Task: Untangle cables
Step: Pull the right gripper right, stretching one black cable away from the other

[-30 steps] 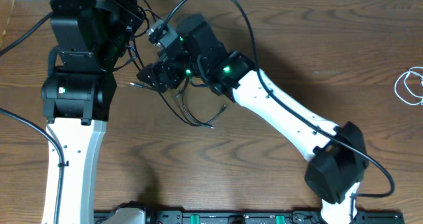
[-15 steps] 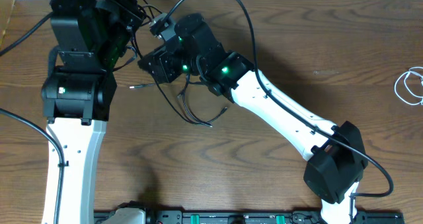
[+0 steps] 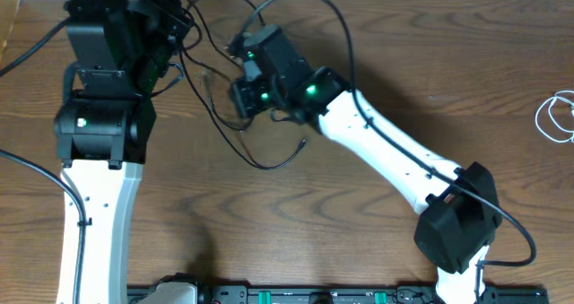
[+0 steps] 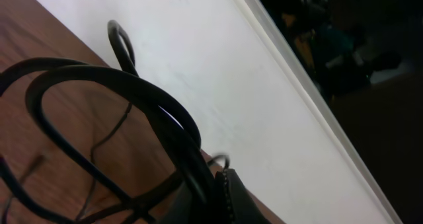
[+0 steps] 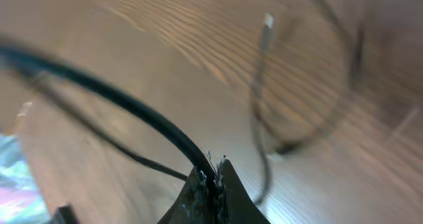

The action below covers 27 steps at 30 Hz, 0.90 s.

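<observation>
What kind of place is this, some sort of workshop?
Probably a robotics lab bench: a left arm and a right arm stand at a wooden table, handling a black cable, with a white cable lying aside.

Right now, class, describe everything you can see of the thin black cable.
The thin black cable is slim, dark and rubbery-looking. It curves in a loose loop on the brown wooden table, one small plug end lying free. Part rises into the shut right gripper, pinched at its fingertips. Its upper stretch disappears near the left arm.
</observation>
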Motion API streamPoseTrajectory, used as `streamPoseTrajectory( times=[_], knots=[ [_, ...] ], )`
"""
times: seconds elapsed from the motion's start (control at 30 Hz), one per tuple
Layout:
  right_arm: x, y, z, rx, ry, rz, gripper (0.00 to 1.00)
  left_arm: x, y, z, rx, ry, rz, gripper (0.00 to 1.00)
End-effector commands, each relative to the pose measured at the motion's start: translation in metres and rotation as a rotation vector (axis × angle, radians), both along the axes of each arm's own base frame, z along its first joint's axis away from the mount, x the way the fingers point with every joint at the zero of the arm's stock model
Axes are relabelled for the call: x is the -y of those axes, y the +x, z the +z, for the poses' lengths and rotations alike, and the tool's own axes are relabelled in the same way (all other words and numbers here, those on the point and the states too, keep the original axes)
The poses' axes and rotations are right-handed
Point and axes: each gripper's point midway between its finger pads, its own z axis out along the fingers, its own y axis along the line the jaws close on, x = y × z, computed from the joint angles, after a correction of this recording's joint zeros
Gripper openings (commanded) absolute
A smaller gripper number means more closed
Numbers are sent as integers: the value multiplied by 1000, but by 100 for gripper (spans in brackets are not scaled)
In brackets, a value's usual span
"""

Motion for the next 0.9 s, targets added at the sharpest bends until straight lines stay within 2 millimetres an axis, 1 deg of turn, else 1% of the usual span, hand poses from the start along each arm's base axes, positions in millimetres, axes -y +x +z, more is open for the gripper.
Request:
streamPoseTrajectory(
  times=[0.0, 0.03, 0.1, 0.13, 0.17, 0.23, 0.33, 0.4, 0.47, 0.6, 0.7, 0.83, 0.87],
  knots=[
    [45, 30, -3, -14, -49, -103, 1, -26, 1, 5, 14, 12, 83, 8],
    [48, 29, -2, -18, -45, -70, 1, -31, 1, 3, 9, 14, 98, 7],
    [51, 23, 6, -12, -11, 30, 1, -43, 0, -1, -9, 24, 142, 8],
    [53, 18, 15, 7, 11, 97, 1, -50, 0, -5, -25, 34, 171, 8],
    [55, 15, 21, 20, 19, 125, 1, -56, -1, -11, -45, 44, 199, 8],
    [67, 13, 36, 55, 21, 147, 1, -62, -2, -19, -78, 59, 232, 8],
    [95, 17, 61, 100, 10, 97, 1, -65, -1, -29, -115, 71, 243, 8],
    [119, 21, 78, 121, 8, 46, 1, -65, 0, -34, -129, 72, 242, 7],
    [152, 28, 94, 144, -4, -31, 1, -65, 0, -38, -144, 77, 240, 8],
    [225, 43, 113, 160, -39, -212, 1, -65, -1, -43, -163, 78, 239, 7],
    [279, 51, 114, 131, -57, -339, 1, -65, -2, -44, -168, 79, 239, 8],
    [344, 58, 103, 61, -74, -495, 1, -65, -3, -46, -177, 80, 239, 8],
    [357, 58, 101, 50, -76, -523, 1, -65, -3, -46, -180, 80, 239, 8]
  ],
)
